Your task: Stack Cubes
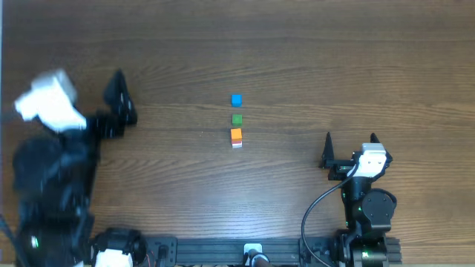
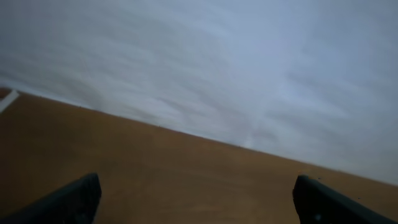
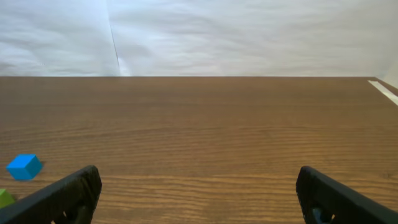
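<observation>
Three small cubes sit in a line at the table's middle: a blue cube [image 1: 236,99] farthest from the arms, a green cube [image 1: 237,119] in the centre, and an orange cube [image 1: 236,134] resting on a white cube [image 1: 237,144]. My left gripper [image 1: 119,96] is at the far left of the table, open, with nothing between its fingers [image 2: 68,202]. My right gripper [image 1: 350,142] stands at the right, well apart from the cubes, open and empty. In the right wrist view the blue cube [image 3: 24,167] and a sliver of the green cube [image 3: 5,198] lie off to one side.
The wooden table [image 1: 334,67] is bare around the cubes. A pale wall [image 3: 249,37] rises behind the table's far edge. A black cable [image 1: 315,211] loops beside the right arm's base.
</observation>
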Controlling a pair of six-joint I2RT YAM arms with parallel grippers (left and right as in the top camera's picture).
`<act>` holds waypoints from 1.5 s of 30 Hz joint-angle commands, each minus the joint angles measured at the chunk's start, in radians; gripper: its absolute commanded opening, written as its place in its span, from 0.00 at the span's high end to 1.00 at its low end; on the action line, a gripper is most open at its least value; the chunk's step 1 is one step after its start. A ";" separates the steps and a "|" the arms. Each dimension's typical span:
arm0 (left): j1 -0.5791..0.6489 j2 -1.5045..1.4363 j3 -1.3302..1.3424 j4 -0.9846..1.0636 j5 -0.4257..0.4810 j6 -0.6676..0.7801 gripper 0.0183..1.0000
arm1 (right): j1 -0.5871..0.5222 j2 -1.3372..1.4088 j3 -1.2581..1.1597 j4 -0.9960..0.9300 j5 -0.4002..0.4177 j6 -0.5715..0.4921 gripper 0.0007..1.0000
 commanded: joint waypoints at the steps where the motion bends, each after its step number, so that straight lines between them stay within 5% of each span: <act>1: 0.079 -0.219 -0.221 0.012 0.168 0.153 0.00 | 0.006 -0.006 -0.008 0.002 -0.005 -0.004 0.01; 12: 0.113 -0.598 -0.654 0.121 0.284 0.183 0.00 | 0.006 -0.006 -0.008 0.002 -0.005 -0.004 0.01; 25: 0.138 -0.636 -0.884 0.435 0.298 0.177 0.01 | 0.006 -0.006 -0.008 0.002 -0.005 -0.004 0.01; 45: 0.166 -0.635 -0.909 0.350 0.331 0.177 0.00 | 0.006 -0.006 -0.008 0.002 -0.005 -0.004 0.01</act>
